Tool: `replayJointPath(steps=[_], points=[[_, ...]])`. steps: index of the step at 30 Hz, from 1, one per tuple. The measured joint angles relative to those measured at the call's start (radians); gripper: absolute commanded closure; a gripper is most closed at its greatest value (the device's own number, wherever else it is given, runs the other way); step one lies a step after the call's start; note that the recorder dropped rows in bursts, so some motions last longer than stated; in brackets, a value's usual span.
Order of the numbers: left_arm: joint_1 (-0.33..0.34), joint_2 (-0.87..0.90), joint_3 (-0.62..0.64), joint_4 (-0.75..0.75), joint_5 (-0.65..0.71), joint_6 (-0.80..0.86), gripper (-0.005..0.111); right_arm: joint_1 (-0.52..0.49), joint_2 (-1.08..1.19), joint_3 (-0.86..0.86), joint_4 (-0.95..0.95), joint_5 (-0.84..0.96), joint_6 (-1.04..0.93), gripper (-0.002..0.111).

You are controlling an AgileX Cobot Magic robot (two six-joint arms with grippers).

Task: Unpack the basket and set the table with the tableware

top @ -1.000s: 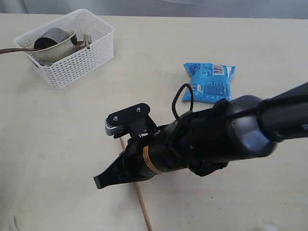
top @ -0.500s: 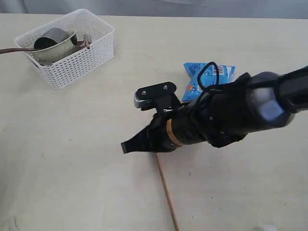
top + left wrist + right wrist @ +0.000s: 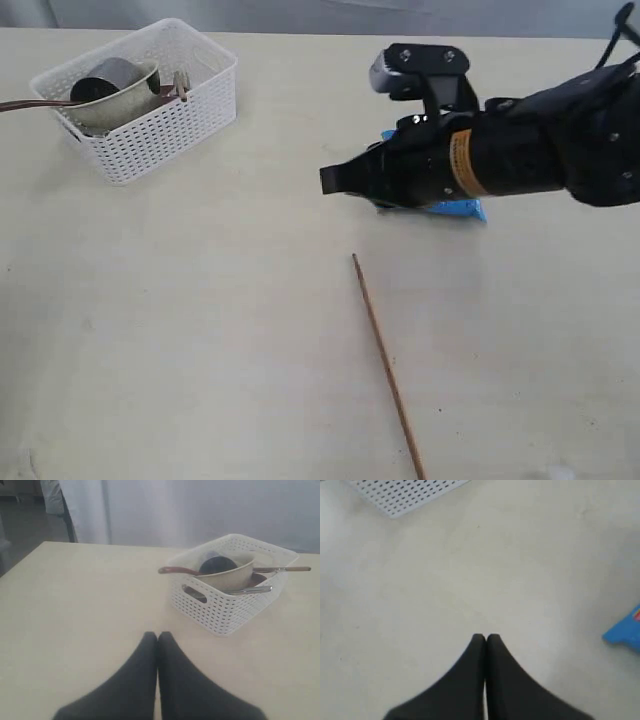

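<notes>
**Step in hand: unpacking, 1 item out, rest in basket.**

One chopstick (image 3: 388,365) lies flat on the table (image 3: 200,300), near the front edge and well apart from the basket (image 3: 160,135). The basket sits at the far left corner w/ bowl (image 3: 120,105), cup (image 3: 105,80) and brown-handled utensil (image 3: 30,104) inside; the handle overhangs the rim. A 2nd chopstick can't be made out for sure. Right pincer (image 3: 327,181) is clenched and empty, above the table just beside the blue snack bag (image 3: 626,630), tips pointing toward the basket. Left pincer (image 3: 157,636) is also clenched and empty, facing the basket from a distance. Judged next move: open the right pincer and go to the blue snack bag beside it.
</notes>
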Motion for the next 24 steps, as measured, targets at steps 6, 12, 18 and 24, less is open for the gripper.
replayJointPath(steps=[6,12,18,24], points=[[0.000,0.000,0.000,0.000,0.000,0.000,0.107,-0.131,-0.032,-0.018,-0.006,0.002,-0.364,0.109],[0.000,0.000,0.000,0.000,0.000,0.000,0.107,-0.222,-0.027,-0.029,0.001,0.364,-0.705,0.109],[0.000,0.000,0.000,0.000,0.000,0.000,0.107,-0.256,0.031,-0.215,0.768,0.873,-1.274,0.109],[0.000,0.000,0.000,0.000,0.000,0.000,0.107,-0.229,0.115,-0.386,1.565,1.189,-1.853,0.109]])
